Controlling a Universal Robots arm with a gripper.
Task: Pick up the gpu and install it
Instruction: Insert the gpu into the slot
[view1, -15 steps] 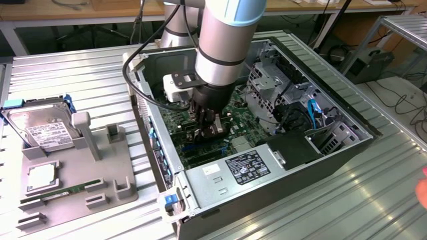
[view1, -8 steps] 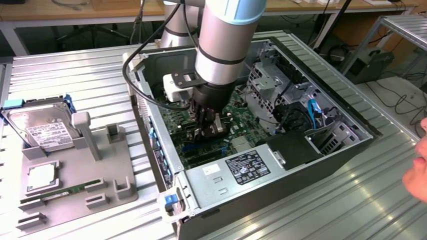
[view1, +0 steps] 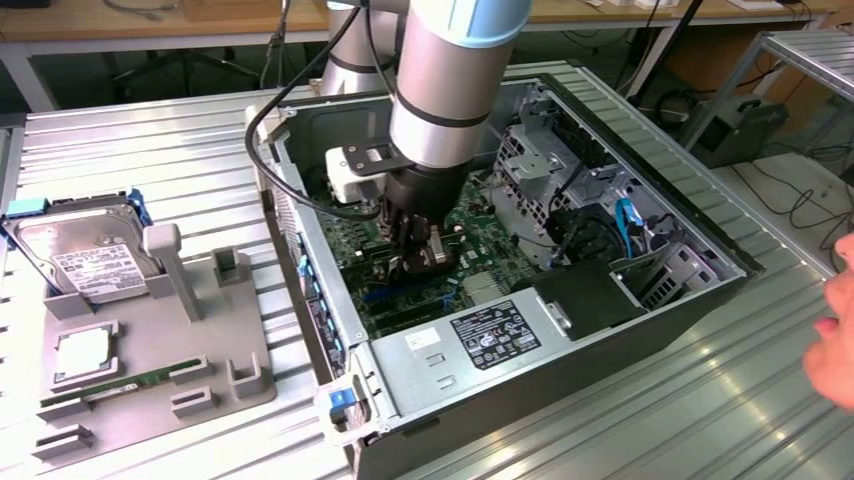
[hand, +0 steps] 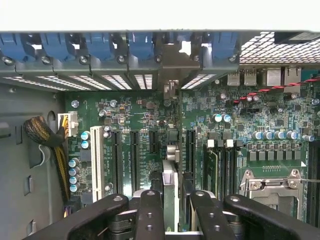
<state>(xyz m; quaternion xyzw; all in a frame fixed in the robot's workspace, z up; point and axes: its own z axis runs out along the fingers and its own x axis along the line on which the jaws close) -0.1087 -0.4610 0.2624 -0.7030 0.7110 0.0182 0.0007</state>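
Note:
An open computer case lies on its side on the metal table, its green motherboard facing up. My gripper reaches down into the case over the motherboard's expansion slots. It is shut on the gpu, a slim card that the wrist view shows edge-on between the two black fingers. The card's silver end bracket points at the row of blue rear slot clips. The card stands upright over the slots. Whether it sits in a slot I cannot tell.
A grey fixture tray on the exterior view's left holds a silver hard drive, a green RAM stick and a square chip. Inside the case are the power supply, a drive cage and a cable bundle. A person's hand is at the right edge.

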